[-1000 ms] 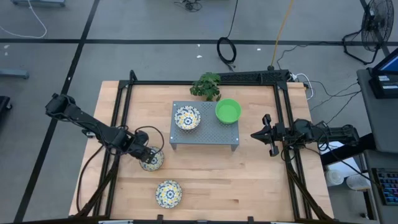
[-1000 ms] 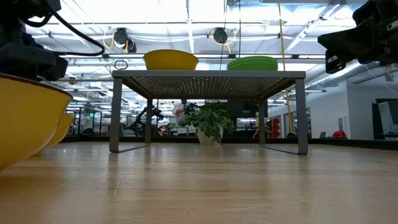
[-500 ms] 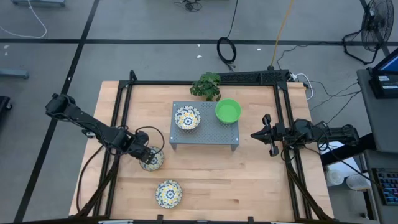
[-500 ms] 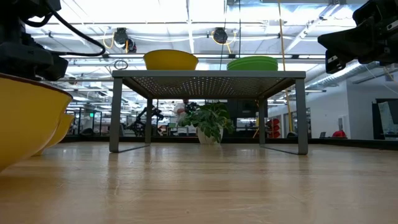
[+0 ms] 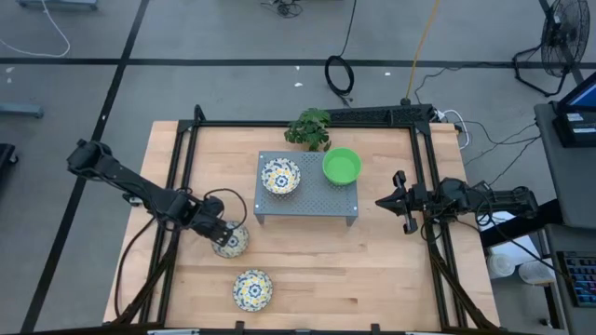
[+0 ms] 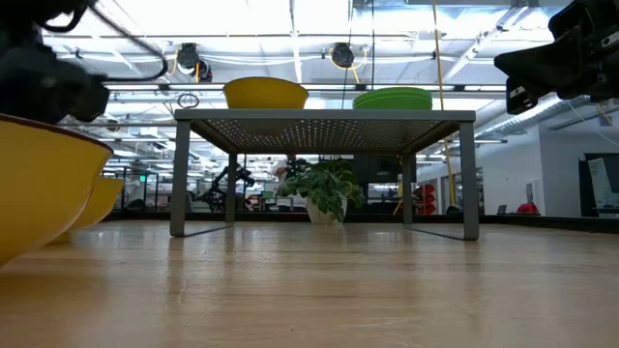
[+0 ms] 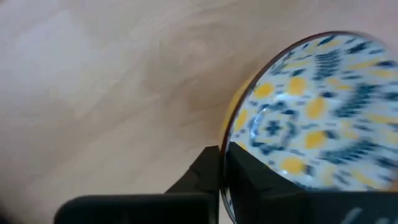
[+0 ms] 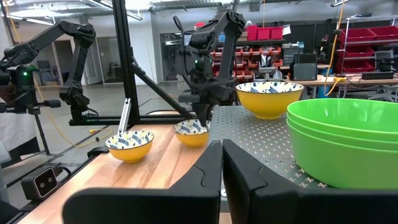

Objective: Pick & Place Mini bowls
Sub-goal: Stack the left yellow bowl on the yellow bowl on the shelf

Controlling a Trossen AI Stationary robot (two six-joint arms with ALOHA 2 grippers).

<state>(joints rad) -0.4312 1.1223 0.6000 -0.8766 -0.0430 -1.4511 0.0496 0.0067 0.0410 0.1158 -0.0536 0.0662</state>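
Even, bright indoor light; the close-up views are softened by blur.

The desk (image 5: 307,270) is lit evenly from above, and only short, soft shadows are cast. In the low view, glare from ceiling lights is seen along the upper frame, and the nearest yellow bowl (image 6: 39,179) at the left edge is out of focus. The patterned bowl (image 7: 311,106) in the left wrist view is smeared by blur.

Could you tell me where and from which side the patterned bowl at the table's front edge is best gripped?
Probably the rim of the front bowl: it sits upright and open, alone on bare wood, so one finger can go inside the wall and one outside. Come from above, as the left hand grips the second bowl.
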